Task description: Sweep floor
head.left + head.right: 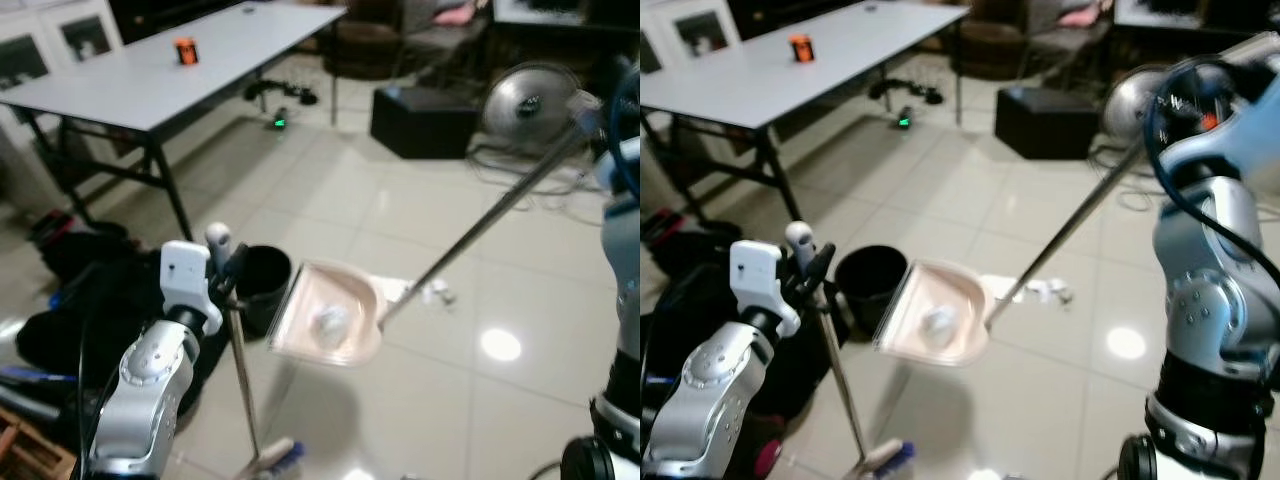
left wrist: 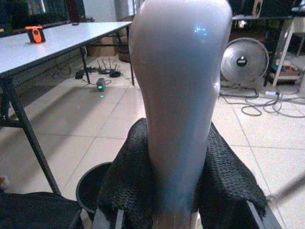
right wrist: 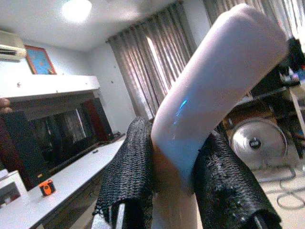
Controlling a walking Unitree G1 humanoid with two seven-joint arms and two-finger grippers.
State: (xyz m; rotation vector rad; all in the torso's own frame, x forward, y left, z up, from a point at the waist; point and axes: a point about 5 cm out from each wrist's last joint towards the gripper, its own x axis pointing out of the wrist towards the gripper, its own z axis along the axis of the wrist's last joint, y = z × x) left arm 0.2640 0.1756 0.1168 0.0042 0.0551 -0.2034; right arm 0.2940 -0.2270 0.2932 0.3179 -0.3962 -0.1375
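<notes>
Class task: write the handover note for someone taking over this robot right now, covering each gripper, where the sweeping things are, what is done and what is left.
Left gripper: shut on the broom handle, brush down on the floor.
Right gripper: shut on the dustpan handle.
Dustpan: held in the air just beside the black bin, a pale lump of litter in it.
Done: some litter is scooped up.
Left: tip the pan into the bin; white scraps lie on the tiles past the pan, so probably sweep those next.
</notes>
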